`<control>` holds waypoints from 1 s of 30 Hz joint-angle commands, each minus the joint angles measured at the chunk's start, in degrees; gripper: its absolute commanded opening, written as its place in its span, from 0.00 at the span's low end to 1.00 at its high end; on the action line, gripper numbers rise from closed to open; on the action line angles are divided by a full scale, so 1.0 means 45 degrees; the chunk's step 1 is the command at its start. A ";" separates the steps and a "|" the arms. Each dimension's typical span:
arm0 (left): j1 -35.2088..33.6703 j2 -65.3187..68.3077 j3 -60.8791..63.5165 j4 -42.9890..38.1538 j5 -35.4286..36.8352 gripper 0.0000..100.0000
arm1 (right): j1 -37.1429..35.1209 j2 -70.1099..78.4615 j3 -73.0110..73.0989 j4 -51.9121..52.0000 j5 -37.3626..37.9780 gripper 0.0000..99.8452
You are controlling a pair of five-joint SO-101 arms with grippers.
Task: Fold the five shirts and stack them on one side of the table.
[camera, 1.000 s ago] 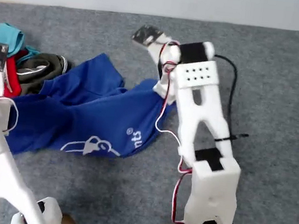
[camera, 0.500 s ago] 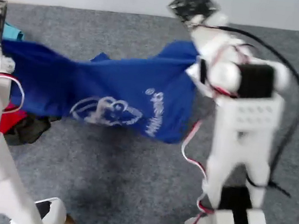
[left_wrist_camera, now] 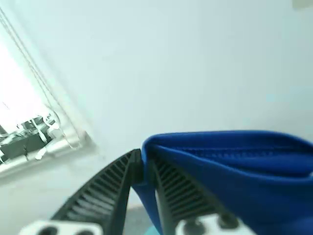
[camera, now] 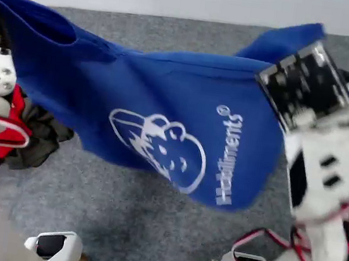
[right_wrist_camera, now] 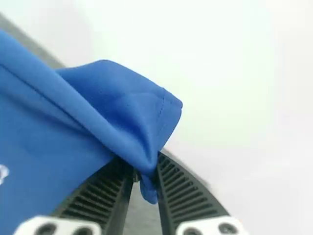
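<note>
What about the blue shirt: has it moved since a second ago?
Yes. The blue shirt rose off the grey table, now stretched between left hand and right hand.

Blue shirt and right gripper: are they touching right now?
Touching. In the right wrist view the right gripper is shut on a fold of the blue shirt.

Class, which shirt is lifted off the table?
The blue shirt, held aloft between the left gripper and right gripper; the red shirt and dark shirt lie bunched on the table.
</note>
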 commanded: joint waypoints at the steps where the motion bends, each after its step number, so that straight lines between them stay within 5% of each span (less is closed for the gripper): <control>1: 0.0020 -0.0176 -0.1495 -0.0293 0.0059 0.01 | 0.1182 -0.0987 -0.0664 -0.0205 0.0293 0.01; 7: -0.0059 -0.0176 -0.3761 0.0274 0.0039 0.01 | 0.2491 -0.2295 -0.0586 0.0244 0.0821 0.01; 18: -0.0039 -0.0098 -0.5031 0.4864 -0.0840 0.01 | 0.2491 -0.3702 0.2051 0.1612 0.1563 0.01; 24: -0.0078 -0.0156 -0.1846 0.4786 -0.1465 0.01 | 0.2452 -0.3878 0.6134 0.1592 0.1563 0.01; 30: 0.0020 -0.0020 0.4444 0.3712 -0.1602 0.01 | 0.0791 -0.3819 1.0706 0.0987 0.1563 0.01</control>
